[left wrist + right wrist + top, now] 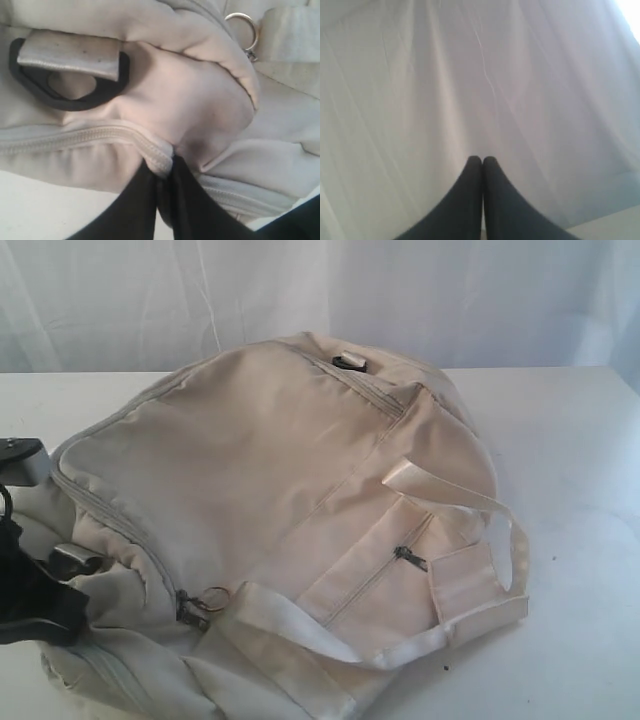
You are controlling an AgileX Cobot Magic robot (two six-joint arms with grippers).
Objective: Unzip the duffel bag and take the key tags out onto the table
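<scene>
Bag (290, 490) lies mid-frame on the tabletop (580, 440), long axis running lower left to upper right. Left hand (167, 167) pinches its zip seam (100, 135); right hand (482, 161) clenched, empty.

The left gripper (166, 167) is low at the left side, and its two black fingers pinch a fold of the bag (200, 100). The right gripper (482, 162) has its fingers touching each other and holds nothing.

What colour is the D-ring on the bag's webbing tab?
The D-ring is black, on the duffel bag's pale webbing tab; clearest in the left wrist view.
</scene>
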